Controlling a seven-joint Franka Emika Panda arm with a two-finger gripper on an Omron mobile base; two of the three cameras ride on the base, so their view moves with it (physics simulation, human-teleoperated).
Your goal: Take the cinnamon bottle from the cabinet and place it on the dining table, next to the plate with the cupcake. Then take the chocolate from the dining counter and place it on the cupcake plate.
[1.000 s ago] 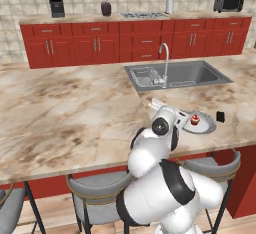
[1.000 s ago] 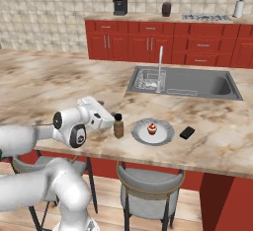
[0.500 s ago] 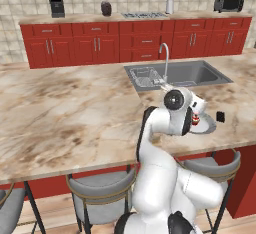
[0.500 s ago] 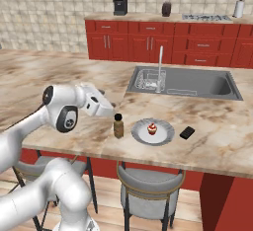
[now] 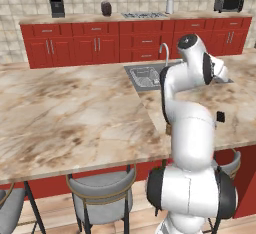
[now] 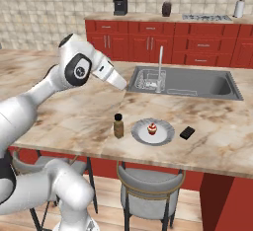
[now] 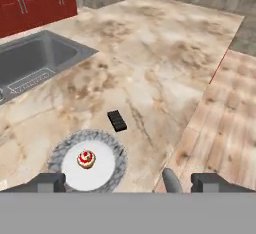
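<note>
Cinnamon bottle [image 6: 118, 125], unlabelled, upright beside plate [image 6: 164, 134], chocolate [image 6: 187, 133] opposite.

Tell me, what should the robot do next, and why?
Probably lower the open pincer toward the chocolate. The cinnamon bottle already stands upright on the dining table beside the plate with the cupcake, while the chocolate lies on the marble off the plate, and the pincer holds nothing.

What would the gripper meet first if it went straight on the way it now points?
Probably the bare table just past the chocolate. The open gripper looks down at that spot; depth is unclear, so it might clip the chocolate.
</note>
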